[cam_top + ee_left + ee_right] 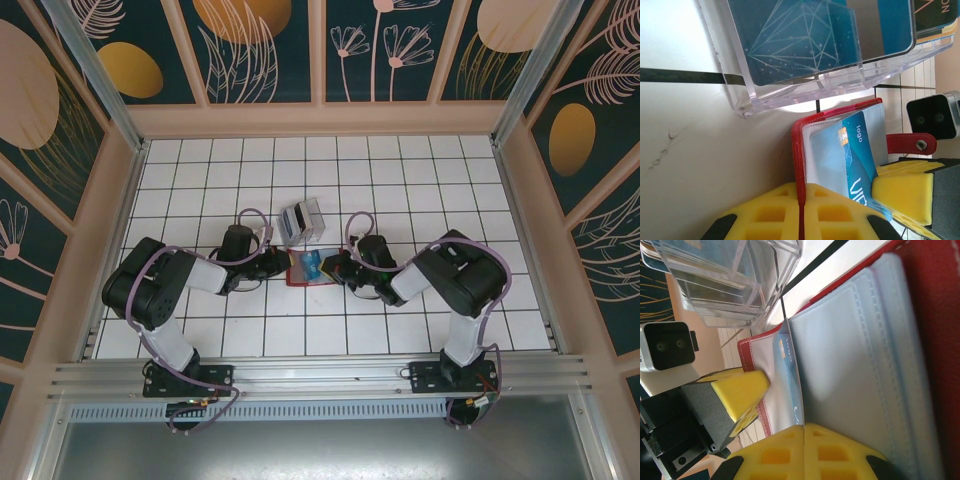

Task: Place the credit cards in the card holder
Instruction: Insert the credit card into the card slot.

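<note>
Looking down at the tiled table (420, 180), I see the card holder (797, 150) lying open at the middle, just on the near side of the clear box (790, 92), with an arm reaching in from each side. The left gripper (801, 200) is pinched tight on the holder's red left edge. The cover runs straight between its yellow pads, so it pins the wallet in place. The right gripper (804, 431) is likewise squeezed closed. The thin edge of a teal credit card (860, 150) appears to run into the seam between its pads, so I take it to have that card. The card stands tilted over the grey-blue pockets, with one end at or just inside a pocket mouth; I cannot tell which. More cards (805, 40) sit in the clear box.

To my eye this is the insertion step for one card, and it is not yet seated. The next move calls for the right arm to level the card with the pocket opening and slide it home, with the left side braced so the holder does not skid.
</note>
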Available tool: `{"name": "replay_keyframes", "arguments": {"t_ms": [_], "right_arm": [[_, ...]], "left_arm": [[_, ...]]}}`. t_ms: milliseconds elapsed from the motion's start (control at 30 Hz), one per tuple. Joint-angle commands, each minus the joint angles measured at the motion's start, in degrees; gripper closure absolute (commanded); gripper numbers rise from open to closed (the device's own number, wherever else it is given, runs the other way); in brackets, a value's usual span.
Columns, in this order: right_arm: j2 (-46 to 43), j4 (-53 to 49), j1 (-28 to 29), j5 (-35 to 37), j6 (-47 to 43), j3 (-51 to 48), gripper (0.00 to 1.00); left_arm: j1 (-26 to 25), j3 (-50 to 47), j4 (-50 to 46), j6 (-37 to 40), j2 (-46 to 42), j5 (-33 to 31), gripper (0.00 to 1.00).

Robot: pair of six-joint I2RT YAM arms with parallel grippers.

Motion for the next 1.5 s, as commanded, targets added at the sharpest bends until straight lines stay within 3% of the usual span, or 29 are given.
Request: {"name": "replay_keyframes", "arguments": {"t_ms": [0, 233, 533, 700, 900, 1167, 1467], "right_arm": [[2.0, 0.3, 1.1, 1.6, 0.6, 1.1, 0.96], [2.8, -4.6, 3.5, 1.3, -0.3, 4.4, 0.86], [-1.8, -15.6, 3.7, 5.9, -2.1, 4.9, 0.72], [-3.5, -18.5, 4.0, 7.7, -2.8, 5.2, 0.65], [-1.4, -23.3, 5.5, 7.2, -7.5, 10.7, 0.66], [4.4, -28.2, 6.4, 1.0, -16.6, 20.2, 0.68], [0.7, -45.0, 8.7, 8.1, -29.8, 25.6, 0.64]], "left_arm": [[0.2, -2.1, -6.5, 0.5, 2.4, -1.8, 0.91], [0.2, -2.6, -5.3, -1.6, 2.2, -0.9, 0.81], [0.2, -2.7, -3.8, -4.2, 1.8, 0.4, 0.79], [0.2, -3.9, -2.4, -4.9, 1.4, 0.6, 0.66], [0.2, -4.3, -2.5, -6.0, 0.8, -0.4, 0.63], [0.2, -5.4, 0.4, -7.5, 0.6, 0.1, 0.56], [0.2, -3.3, -0.7, -7.7, 1.8, -0.7, 0.55]]}}
